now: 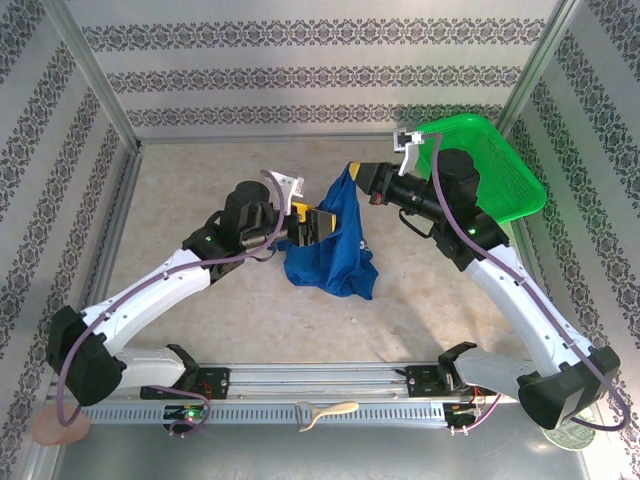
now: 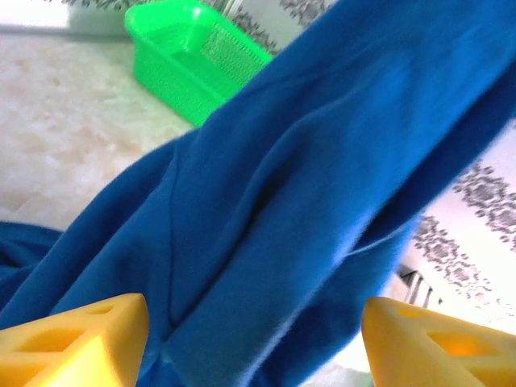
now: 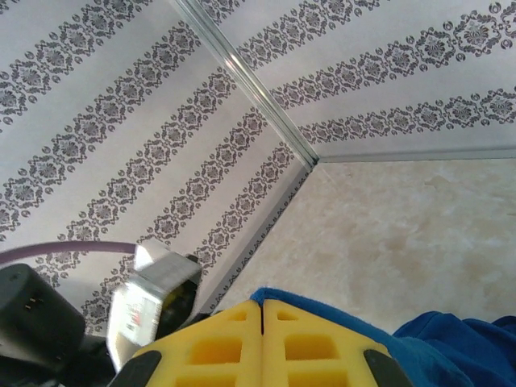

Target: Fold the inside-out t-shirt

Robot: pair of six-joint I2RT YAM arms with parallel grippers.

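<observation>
Yellow left jaws gape wide at the hanging royal-blue cotton t-shirt (image 1: 335, 250); right jaws pinch its top. Next, I think, left jaws should grab it.

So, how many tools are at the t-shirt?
2. The left tool stands open against the hanging t-shirt; the right tool is shut on its raised top.

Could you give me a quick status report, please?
Right claw shut on t-shirt, one end raised. Left claw open, facing it. Green basket back right, not obstructing.
</observation>
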